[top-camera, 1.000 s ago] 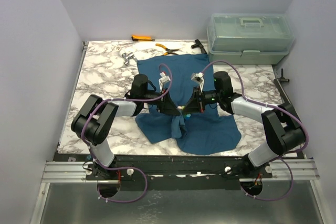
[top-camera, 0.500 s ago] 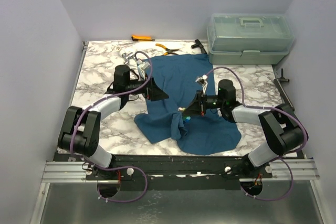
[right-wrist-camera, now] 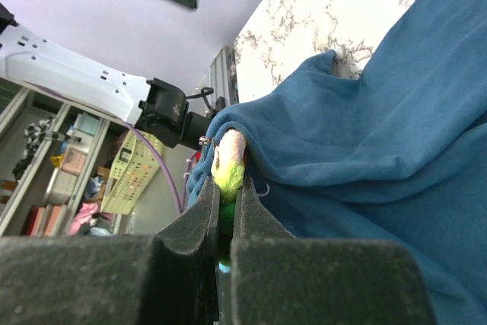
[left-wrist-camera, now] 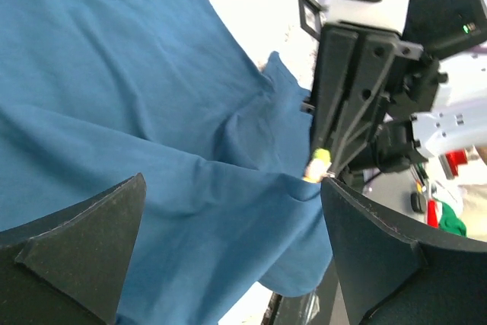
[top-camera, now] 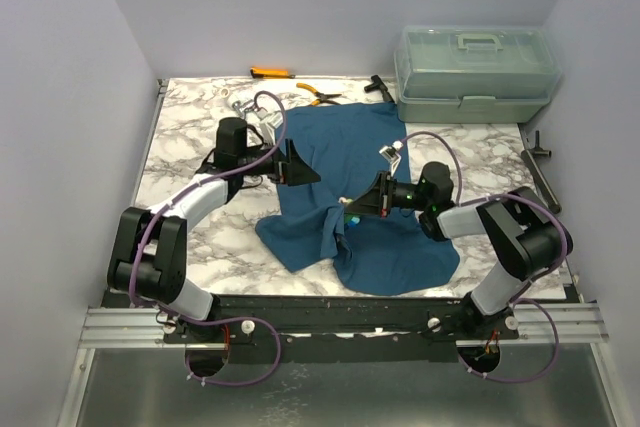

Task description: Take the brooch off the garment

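The dark teal garment (top-camera: 350,147) lies spread on the marble table, bunched into a ridge near its middle. My right gripper (top-camera: 352,209) is shut on the brooch (right-wrist-camera: 228,164), whose yellow-green and pink beads stick out past the fingertips. The cloth (right-wrist-camera: 380,135) folds tightly around the brooch and touches it. From the left wrist view the brooch (left-wrist-camera: 318,164) shows as a small yellow bead at the tip of the right arm's fingers, against the garment (left-wrist-camera: 114,74). My left gripper (top-camera: 312,175) hangs open above the shirt's left part, holding nothing (left-wrist-camera: 232,180).
A clear plastic toolbox (top-camera: 475,72) stands at the back right. Orange-handled pliers (top-camera: 322,97), a yellow-handled tool (top-camera: 270,73), a black tool (top-camera: 378,87) and metal bits (top-camera: 240,107) lie along the back edge. Side walls close in the table.
My left gripper has opened, let go of the garment and drawn back a little to the left. The right gripper stays shut on the brooch and has barely shifted.
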`<state>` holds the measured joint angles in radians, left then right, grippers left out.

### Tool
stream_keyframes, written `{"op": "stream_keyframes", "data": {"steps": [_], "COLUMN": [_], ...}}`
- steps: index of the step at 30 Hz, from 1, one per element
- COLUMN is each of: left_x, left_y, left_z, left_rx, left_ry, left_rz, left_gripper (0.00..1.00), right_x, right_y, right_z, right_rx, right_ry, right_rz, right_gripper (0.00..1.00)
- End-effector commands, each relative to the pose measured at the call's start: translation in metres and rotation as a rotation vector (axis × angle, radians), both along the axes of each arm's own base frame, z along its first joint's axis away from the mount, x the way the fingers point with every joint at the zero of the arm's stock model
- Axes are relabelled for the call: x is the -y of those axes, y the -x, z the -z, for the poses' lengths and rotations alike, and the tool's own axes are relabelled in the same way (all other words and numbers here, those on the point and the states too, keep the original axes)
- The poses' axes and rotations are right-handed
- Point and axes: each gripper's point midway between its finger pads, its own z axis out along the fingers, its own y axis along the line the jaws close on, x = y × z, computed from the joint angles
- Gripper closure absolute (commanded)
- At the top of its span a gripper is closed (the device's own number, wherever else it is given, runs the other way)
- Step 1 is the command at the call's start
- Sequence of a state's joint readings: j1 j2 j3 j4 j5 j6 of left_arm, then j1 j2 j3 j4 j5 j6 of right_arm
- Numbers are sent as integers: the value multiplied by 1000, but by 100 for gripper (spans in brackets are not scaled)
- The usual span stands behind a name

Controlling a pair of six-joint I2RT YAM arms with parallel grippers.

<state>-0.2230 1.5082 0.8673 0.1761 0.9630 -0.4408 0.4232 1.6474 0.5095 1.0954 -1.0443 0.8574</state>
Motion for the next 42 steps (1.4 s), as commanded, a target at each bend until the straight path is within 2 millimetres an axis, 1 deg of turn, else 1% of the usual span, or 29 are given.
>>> {"op": "stream_keyframes", "data": {"steps": [1,2,4,6,8,10,12,17,20,29,35,42], "left_x": [25,32,41,48,51,55,57,59,60,65,73,77], "left_y": [36,41,48,53,56,59,62,68,69,61,60,60], "left_z": [0,1,4,6,8,10,10,12,9,4,5,7], "left_rx": [-24,-26,-33,-33,-42,-46,-49,-67,-72,-121,-133,-146], "left_ry": [28,27,23,22,22,21,23,27,36,40,31,24], "left_rz": [158,182,212,239,253,269,283,301,305,252,245,240], "left_gripper": [6,10,21,31,39,44,47,50,50,48,52,57], "right_x": [-1,-1,-2,-2,-2,-2,-2,-1,-1,1,1,1], "right_y": [-4,-5,-5,-5,-6,-7,-8,-11,-13,-17,-17,-17], "right_z": [-14,-13,-13,-12,-10,-10,-8,-5,-3,0,-3,-3], "right_rx": [11,5,-7,-11,-17,-20,-30,-48,-55,-76,-80,-78], "right_ry": [-80,-84,-92,-95,-94,-93,-90,-82,-78,-74,-86,-84], "right_rz": [18,18,16,16,22,26,35,62,75,116,115,122], "right_gripper": [99,99,99,99,99,100,99,99,99,99,99,99]}}
